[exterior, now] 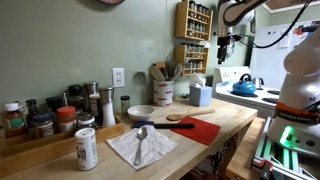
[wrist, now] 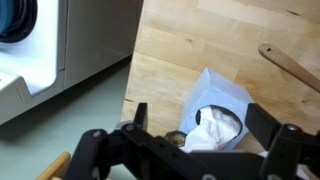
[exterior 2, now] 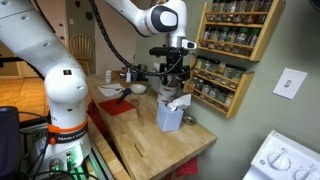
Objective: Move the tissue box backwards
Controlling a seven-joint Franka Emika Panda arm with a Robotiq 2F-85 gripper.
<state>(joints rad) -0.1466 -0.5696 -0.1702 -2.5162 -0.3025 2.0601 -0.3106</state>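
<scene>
At the right counter [exterior 2: 140, 142] edge, tissue box [exterior 2: 170, 113] stands directly below the open, empty hand [exterior 2: 172, 82]. Risk: off-centre closing could tip the light box or just pinch tissue.

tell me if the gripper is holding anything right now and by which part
Nothing is held. The gripper hangs open above the tissue box, clear of it, fingers spread wider than the box top in the wrist view.
</scene>
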